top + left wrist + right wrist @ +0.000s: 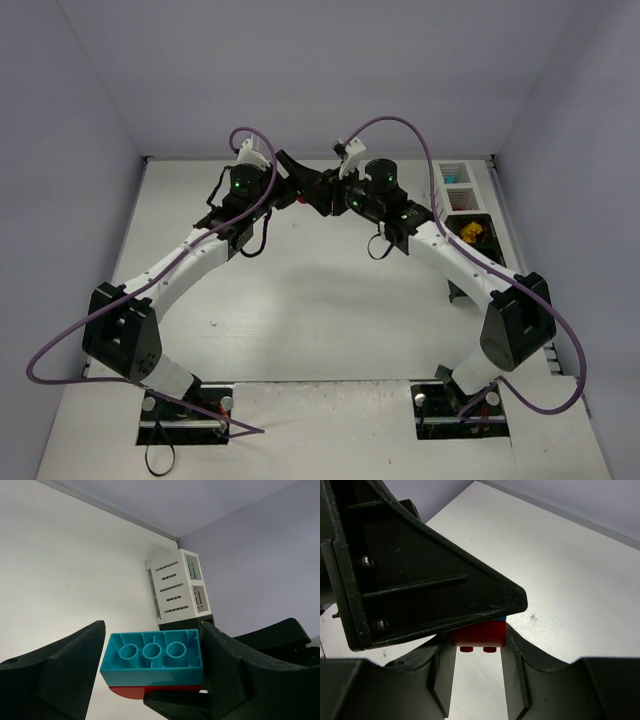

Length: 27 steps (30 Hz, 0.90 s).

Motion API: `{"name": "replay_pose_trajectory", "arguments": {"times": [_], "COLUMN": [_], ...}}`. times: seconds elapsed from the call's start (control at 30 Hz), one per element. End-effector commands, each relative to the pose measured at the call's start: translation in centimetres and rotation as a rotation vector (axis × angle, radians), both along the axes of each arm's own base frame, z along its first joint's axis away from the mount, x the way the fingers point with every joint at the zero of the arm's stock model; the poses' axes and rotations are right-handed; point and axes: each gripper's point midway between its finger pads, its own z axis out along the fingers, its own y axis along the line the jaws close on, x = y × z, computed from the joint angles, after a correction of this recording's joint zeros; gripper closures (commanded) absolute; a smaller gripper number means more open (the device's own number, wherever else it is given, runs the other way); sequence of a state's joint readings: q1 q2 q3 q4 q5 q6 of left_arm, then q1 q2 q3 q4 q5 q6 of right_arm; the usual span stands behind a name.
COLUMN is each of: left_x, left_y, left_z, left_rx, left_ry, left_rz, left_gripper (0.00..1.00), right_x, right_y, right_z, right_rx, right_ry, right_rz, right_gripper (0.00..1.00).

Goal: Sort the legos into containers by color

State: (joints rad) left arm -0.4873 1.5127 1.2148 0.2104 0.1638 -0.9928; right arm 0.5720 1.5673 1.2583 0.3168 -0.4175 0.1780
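A cyan brick (151,657) is stuck on a red brick (479,633), and both are held in the air at the back middle of the table. My left gripper (152,666) is closing on the cyan brick, hollow underside toward the camera. My right gripper (479,652) is shut on the red brick, whose edge shows under the cyan one in the left wrist view (135,691). The two grippers meet in the top view, left (298,180) and right (322,192). The containers (478,213) stand in a row at the back right.
The white slatted bin (175,585) and a black bin (182,624) in front of it lie beyond the cyan brick. In the top view the bins hold cyan (452,172), red (459,197) and yellow-orange pieces (472,232). Purple cables loop over both arms.
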Motion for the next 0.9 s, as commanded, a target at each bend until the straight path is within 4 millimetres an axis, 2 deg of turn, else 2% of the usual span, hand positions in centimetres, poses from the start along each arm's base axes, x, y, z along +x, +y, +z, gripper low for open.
{"name": "replay_pose_trajectory", "arguments": {"times": [0.0, 0.17, 0.37, 0.4, 0.43, 0.5, 0.53, 0.63, 0.67, 0.7, 0.77, 0.8, 0.87], "left_x": [-0.1, 0.0, -0.1, -0.1, -0.1, -0.2, -0.1, 0.2, 0.3, 0.6, 1.0, 1.2, 1.6], "left_y": [1.0, 1.2, 1.2, 1.2, 1.2, 1.3, 1.5, 1.9, 2.0, 2.5, 2.9, 3.0, 3.7], "left_z": [5.0, 4.7, 4.8, 4.5, 4.7, 4.5, 4.4, 4.1, 4.0, 3.7, 3.3, 3.0, 2.5], "left_rx": [-0.033, -0.037, -0.038, -0.037, -0.041, -0.038, -0.037, -0.033, -0.032, -0.036, -0.044, -0.054, -0.059], "left_ry": [-0.123, -0.119, -0.12, -0.115, -0.119, -0.115, -0.115, -0.107, -0.102, -0.092, -0.082, -0.071, -0.062], "left_rz": [0.021, 0.03, 0.026, 0.026, 0.026, 0.029, 0.04, 0.055, 0.059, 0.07, 0.078, 0.083, 0.098], "left_gripper": [0.31, 0.33, 0.49, 0.53, 0.62, 0.72, 0.82, 0.97, 0.98, 1.0, 1.0, 1.0, 1.0], "right_x": [-0.3, -0.4, -0.4, -0.4, -0.4, -0.4, -0.4, -0.6, -0.9, -1.2, -1.7, -2.2, -2.6], "right_y": [0.4, 0.4, 0.4, 0.4, 0.3, 0.3, 0.2, -0.3, -0.7, -1.2, -2.1, -2.5, -3.4], "right_z": [3.2, 3.2, 3.3, 3.2, 3.3, 3.3, 3.2, 2.6, 2.9, 1.8, 1.7, 0.7, 0.9], "right_rx": [0.051, 0.049, 0.05, 0.049, 0.05, 0.049, 0.044, 0.02, 0.018, -0.003, -0.011, -0.03, -0.037], "right_ry": [-0.096, -0.097, -0.097, -0.096, -0.097, -0.101, -0.098, -0.091, -0.1, -0.083, -0.084, -0.064, -0.073], "right_rz": [0.022, 0.024, 0.022, 0.022, 0.019, 0.019, 0.015, 0.004, -0.001, -0.011, -0.023, -0.025, -0.048], "right_gripper": [1.0, 1.0, 1.0, 1.0, 1.0, 1.0, 1.0, 1.0, 1.0, 1.0, 1.0, 1.0, 1.0]}}
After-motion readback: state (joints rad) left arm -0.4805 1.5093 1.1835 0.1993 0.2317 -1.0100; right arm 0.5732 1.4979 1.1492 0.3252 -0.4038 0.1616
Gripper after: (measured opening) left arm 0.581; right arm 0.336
